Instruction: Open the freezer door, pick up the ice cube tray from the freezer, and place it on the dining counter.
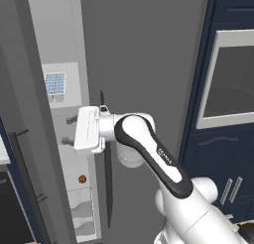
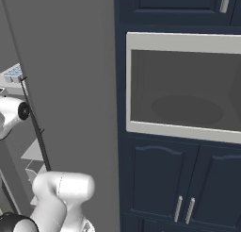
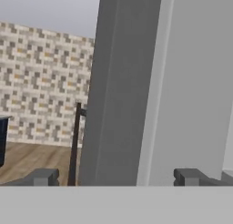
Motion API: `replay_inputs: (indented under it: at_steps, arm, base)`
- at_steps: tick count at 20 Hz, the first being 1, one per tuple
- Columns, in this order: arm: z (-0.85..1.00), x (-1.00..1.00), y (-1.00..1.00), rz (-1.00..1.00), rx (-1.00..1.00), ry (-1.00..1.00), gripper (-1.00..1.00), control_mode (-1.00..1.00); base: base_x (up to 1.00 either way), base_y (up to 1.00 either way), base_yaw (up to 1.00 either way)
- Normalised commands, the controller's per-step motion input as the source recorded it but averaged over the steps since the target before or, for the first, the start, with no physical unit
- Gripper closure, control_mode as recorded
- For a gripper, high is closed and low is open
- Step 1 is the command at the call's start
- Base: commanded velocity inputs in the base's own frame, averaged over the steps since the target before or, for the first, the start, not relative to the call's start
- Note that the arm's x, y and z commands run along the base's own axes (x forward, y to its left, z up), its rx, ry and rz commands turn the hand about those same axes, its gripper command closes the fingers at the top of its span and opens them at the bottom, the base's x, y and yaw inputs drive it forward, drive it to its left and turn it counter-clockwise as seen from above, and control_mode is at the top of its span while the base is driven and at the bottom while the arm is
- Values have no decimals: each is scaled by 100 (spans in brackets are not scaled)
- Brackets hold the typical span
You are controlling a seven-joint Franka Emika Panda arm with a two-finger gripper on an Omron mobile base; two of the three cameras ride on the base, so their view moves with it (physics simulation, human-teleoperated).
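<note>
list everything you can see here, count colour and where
ice cube tray: one, white with pale blue cubes, on an upper freezer shelf
freezer: one, light grey inside, left of the wide door
freezer door: one, dark grey, swung open at far left
round brown item: one, lower shelf
fridge door: one, dark grey, shut
oven: one, pale frame, in navy cabinets at right
tiled wall: beige, hand view
gripper: one, white with dark fingers, open, at the freezer opening
</note>
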Motion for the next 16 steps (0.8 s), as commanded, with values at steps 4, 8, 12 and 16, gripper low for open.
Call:
replay_inputs:
  at_steps: [4,8,12,16]
  arm:
    - [0,15,33,2,0,0,-100,-100]
    - [0,13,28,3,0,0,-100,-100]
    - [0,9,28,4,0,0,-100,-100]
    - [0,8,27,5,0,0,-100,-100]
  base:
    - [0,0,0]
    - [0,0,0]
    - [0,0,0]
    - [0,0,0]
